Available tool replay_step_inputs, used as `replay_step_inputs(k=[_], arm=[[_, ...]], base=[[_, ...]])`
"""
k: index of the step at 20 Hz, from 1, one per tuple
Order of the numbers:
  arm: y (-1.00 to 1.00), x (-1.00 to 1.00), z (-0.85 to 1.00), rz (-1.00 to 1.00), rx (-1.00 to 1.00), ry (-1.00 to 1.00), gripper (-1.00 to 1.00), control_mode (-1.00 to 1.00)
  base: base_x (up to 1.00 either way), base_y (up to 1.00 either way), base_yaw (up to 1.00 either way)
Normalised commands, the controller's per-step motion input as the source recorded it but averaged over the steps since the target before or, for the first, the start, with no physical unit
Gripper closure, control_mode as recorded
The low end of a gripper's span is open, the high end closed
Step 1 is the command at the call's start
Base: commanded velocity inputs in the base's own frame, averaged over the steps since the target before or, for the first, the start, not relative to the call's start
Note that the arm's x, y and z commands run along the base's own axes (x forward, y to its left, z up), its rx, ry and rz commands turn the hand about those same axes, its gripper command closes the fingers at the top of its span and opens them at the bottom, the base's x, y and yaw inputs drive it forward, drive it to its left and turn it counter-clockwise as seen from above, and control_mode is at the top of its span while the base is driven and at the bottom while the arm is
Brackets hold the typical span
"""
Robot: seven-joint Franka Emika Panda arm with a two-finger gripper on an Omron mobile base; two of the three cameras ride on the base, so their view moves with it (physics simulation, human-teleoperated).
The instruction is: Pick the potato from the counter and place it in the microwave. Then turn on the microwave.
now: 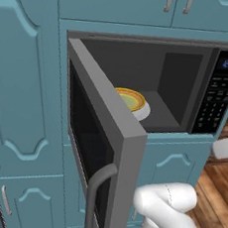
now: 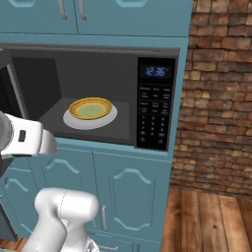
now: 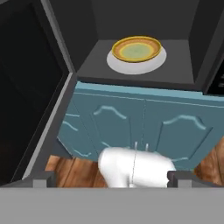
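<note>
Microwave (image 2: 98, 93) built into teal cabinetry, its door (image 1: 100, 149) swung fully open toward the robot's left, the curved bar handle (image 1: 96, 194) at the door's free edge. Inside, at the centre of the cavity floor, a white turntable (image 2: 90, 118) carries a yellow-rimmed bowl (image 2: 90, 108) with a pale green interior; the bowl is upright. The black keypad (image 2: 155, 115) lies at 3 o'clock of the cavity, with a blue digital display (image 2: 156, 72) at its top. Below the microwave are two teal cabinet doors (image 3: 144, 129); a brick wall (image 2: 219, 93) and wooden floor (image 2: 211, 221) lie at 3 to 5 o'clock in the right base view. In the hand view the two dark fingers (image 3: 43, 178) stand spread to the far bottom corners, wide apart and holding nothing, with the bowl at 12 o'clock, well apart. The potato cannot be made out, so its place cannot be told.
</note>
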Motion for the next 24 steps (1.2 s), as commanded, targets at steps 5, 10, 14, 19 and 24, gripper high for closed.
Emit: replay_step_inputs(k=[5, 10, 14, 19, 24], arm=[[-0.10, 0.06, -0.38, -0.12, -0.05, 0.00, -1.00, -1.00], [-0.14, 0.12, -0.35, -0.08, -0.04, -0.03, -1.00, -1.00], [-0.16, 0.21, -0.25, -0.06, -0.04, -0.01, -1.00, -1.00], [-0.13, 0.29, -0.19, -0.08, -0.08, 0.04, -1.00, -1.00], [-0.09, 0.26, -0.13, -0.02, -0.02, 0.05, -1.00, -1.00]], base=[[0.00, 0.00, 0.00], [0.00, 0.00, 0.00], [0.00, 0.00, 0.00], [0.00, 0.00, 0.00], [0.00, 0.00, 0.00]])
